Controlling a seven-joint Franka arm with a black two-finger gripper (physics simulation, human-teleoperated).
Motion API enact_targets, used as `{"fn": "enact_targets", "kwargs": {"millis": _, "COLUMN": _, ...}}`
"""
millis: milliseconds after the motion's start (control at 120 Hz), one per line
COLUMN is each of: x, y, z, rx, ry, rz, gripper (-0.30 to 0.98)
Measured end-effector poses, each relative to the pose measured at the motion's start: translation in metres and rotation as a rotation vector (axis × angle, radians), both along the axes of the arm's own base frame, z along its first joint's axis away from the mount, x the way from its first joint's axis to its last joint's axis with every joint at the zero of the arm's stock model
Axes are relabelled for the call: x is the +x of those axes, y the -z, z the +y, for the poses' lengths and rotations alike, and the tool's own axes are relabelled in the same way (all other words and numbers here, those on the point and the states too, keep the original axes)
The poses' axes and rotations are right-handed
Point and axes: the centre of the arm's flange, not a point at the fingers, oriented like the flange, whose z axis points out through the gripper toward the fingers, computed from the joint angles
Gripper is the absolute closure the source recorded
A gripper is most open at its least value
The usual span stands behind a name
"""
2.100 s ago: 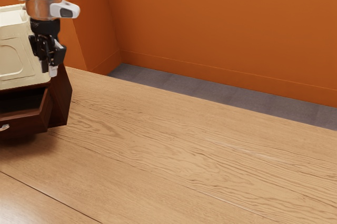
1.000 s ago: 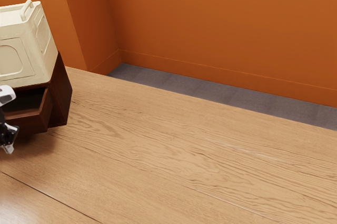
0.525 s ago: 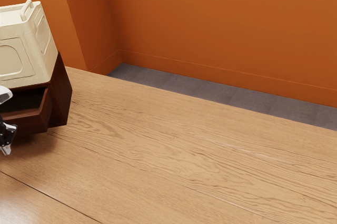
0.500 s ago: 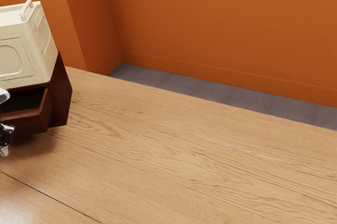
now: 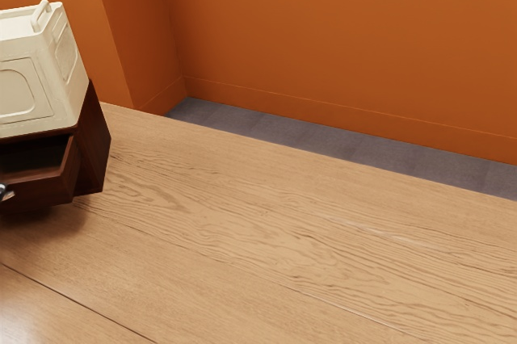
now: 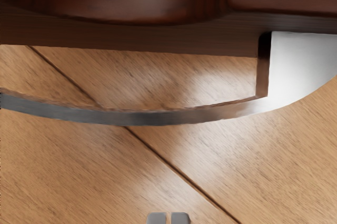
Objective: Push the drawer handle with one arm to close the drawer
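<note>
Drawer [image 5: 42,191] open (contents too dark to tell), silver handle [image 6: 131,118] on front; cream container [image 5: 32,61] atop cabinet [image 5: 95,142]; gripper [image 6: 168,217] fingertips nearly together

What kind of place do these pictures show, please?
It is probably an indoor room, rendered by a simulator; its exact use I cannot tell. Orange walls meet a grey floor, and a broad wooden table stands in front.
</note>
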Motion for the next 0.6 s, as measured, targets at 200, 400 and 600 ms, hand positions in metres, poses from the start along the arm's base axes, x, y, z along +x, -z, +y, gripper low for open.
{"fn": "enact_targets", "kwargs": {"millis": 200, "x": 0.009, "y": 0.001, "z": 0.014, "rx": 0.047, "ry": 0.055, "rz": 0.001, "gripper": 0.79}}
{"fn": "enact_targets", "kwargs": {"millis": 400, "x": 0.017, "y": 0.008, "z": 0.023, "rx": 0.096, "ry": 0.1, "rz": -0.014, "gripper": 0.79}}
{"fn": "enact_targets", "kwargs": {"millis": 600, "x": 0.036, "y": 0.001, "z": 0.044, "rx": 0.149, "ry": 0.137, "rz": -0.043, "gripper": 0.79}}
